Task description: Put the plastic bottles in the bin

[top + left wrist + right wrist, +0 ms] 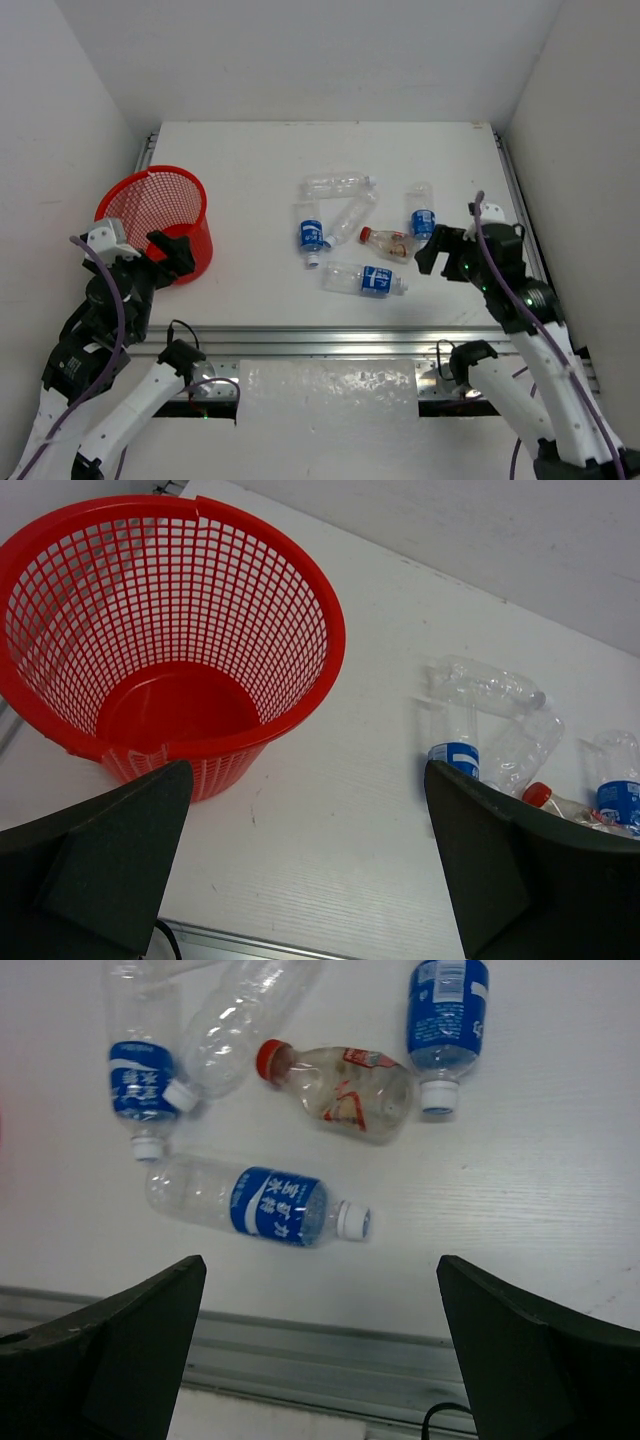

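Plastic bottles (365, 280) are all lying outside the bin (197, 243); my left gripper (305, 865) and right gripper (320, 1350) are hanging open, empty.

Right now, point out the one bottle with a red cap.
The bottle with the brownish label, lying on its side among the rest. Its cap is red; the caps that show on the other bottles are white.

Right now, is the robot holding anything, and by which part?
Nothing is held. Both pairs of jaws stand wide open and empty: left by the red mesh bin, right over the plastic bottles.
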Motion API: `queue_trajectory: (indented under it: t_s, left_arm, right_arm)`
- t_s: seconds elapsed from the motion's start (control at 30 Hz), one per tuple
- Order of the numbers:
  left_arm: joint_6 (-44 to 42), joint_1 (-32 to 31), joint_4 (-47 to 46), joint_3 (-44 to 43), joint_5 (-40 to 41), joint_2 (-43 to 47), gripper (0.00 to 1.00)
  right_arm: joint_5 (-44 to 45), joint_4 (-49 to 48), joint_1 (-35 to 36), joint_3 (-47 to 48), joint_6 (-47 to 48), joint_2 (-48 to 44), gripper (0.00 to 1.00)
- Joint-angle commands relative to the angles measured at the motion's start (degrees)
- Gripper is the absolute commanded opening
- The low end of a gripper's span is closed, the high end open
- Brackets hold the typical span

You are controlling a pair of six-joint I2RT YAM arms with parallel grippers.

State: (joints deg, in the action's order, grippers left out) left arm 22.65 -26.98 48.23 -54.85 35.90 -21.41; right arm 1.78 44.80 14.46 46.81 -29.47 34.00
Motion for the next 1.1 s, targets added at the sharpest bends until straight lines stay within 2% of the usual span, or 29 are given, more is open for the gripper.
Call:
queue_trajectory:
  t_s: [0.0,0.03,0.07,0.17,0.2,0.23,0.3,0.37,0.4,0.57,0.67,0.73,0.83,0.87,0.9,0.97,1.07]
  left_arm:
    - [-0.94,-0.53,-1.82,-0.52,-0.48,-1.35,0.97]
    - [-1.12,-0.61,-1.82,-0.52,-0.57,-1.44,0.97]
    - [-1.21,-0.62,-1.91,-0.43,-0.74,-1.53,0.97]
    - [-1.30,-0.70,-2.00,-0.43,-0.83,-1.71,0.97]
    - [-1.30,-0.70,-1.91,-0.43,-0.83,-1.97,0.97]
    - [-1.30,-0.79,-1.91,-0.43,-0.83,-1.97,0.97]
    - [-1.21,-0.88,-1.91,-0.43,-0.66,-1.80,0.97]
    - [-1.03,-0.97,-1.91,-0.52,-0.57,-1.71,0.97]
    - [-1.03,-0.97,-1.82,-0.43,-0.57,-1.62,0.97]
    - [-1.30,-1.14,-2.08,-0.43,-0.83,-2.14,0.97]
    - [-1.56,-1.23,-2.26,-0.35,-1.45,-2.85,0.97]
    - [-2.26,-1.23,-2.70,-0.35,-2.41,-3.64,0.97]
    - [-2.97,-1.32,-3.14,-0.34,-5.30,-6.18,0.97]
    - [-3.23,-1.23,-3.57,-0.52,-6.71,-7.67,0.97]
    - [-3.06,-1.23,-3.75,-0.78,-8.11,-8.47,0.97]
    - [-2.62,-1.23,-5.24,-2.19,-12.77,-9.96,0.97]
    - [-2.18,-1.23,-10.06,-4.12,-21.64,-11.54,0.97]
  right_arm:
    - [5.66,-9.36,0.22,-1.89,-1.38,8.06,0.96]
    - [9.69,-10.85,0.22,-2.07,0.19,10.62,0.95]
    - [10.52,-15.48,0.22,-2.24,1.51,13.35,0.89]
    - [12.98,-22.36,-0.39,0.20,4.60,27.13,0.83]
    - [13.59,-23.51,-2.31,3.00,5.04,31.00,0.77]
    - [12.64,-23.79,-3.72,4.77,5.30,38.26,0.75]
    - [12.02,-24.57,-6.53,9.50,5.04,44.55,0.72]
    - [12.19,-26.95,-7.60,13.46,7.14,54.63,0.72]
    - [12.80,-27.04,-7.86,14.97,7.15,54.68,0.72]
    - [12.72,-24.85,-9.09,23.32,10.31,69.24,0.72]
    - [11.50,-24.06,-9.88,25.17,9.88,73.82,0.65]
    - [9.04,-26.07,-9.89,23.34,9.08,74.19,0.58]
    - [9.90,-26.69,-9.98,21.31,8.91,73.84,0.49]
    - [10.52,-26.60,-10.15,21.22,9.17,73.23,0.40]
    - [11.22,-26.08,-10.15,21.39,9.43,72.62,0.35]
    - [15.17,-25.20,-10.15,20.44,9.26,70.17,0.30]
    - [19.21,-25.81,-9.98,17.89,8.03,60.78,0.28]
